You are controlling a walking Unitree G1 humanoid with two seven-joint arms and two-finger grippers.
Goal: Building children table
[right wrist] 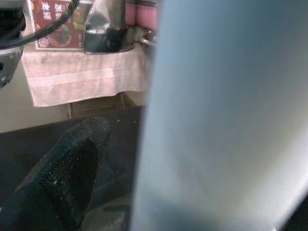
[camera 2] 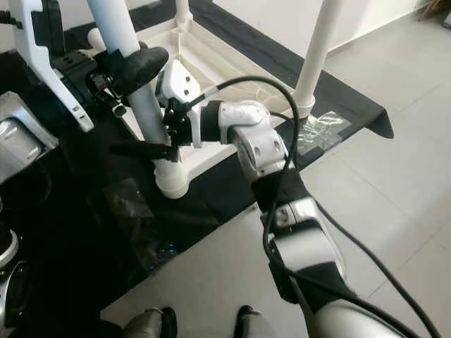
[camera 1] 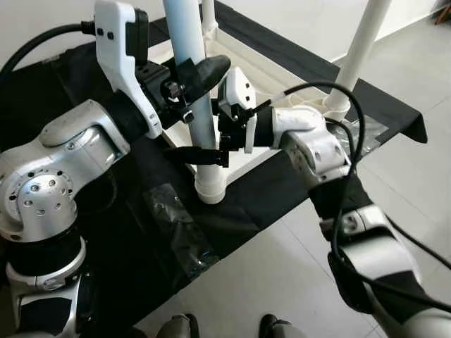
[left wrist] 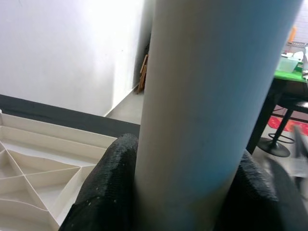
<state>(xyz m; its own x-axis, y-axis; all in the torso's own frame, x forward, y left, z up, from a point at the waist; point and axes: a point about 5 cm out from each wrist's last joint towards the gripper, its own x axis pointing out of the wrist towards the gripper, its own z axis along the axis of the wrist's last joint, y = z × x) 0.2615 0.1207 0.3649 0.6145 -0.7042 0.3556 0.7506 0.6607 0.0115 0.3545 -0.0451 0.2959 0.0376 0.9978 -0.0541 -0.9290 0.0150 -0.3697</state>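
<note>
The upside-down tabletop [camera 1: 246, 67] is lying on a black cloth [camera 1: 282, 183] on a table, legs pointing up. Left end effector [camera 1: 194, 74] is clamping the near leg [camera 1: 201, 113] high up; right end effector [camera 1: 204, 155] is closing on it lower, just above its socket. Three legs are standing; the fourth corner cannot be seen. A sign in the right wrist view is too blurred to read.

The table top [camera 1: 246, 70] lies on the cloth [camera 1: 141, 232], its near-corner leg [camera 1: 201, 105] upright.
</note>
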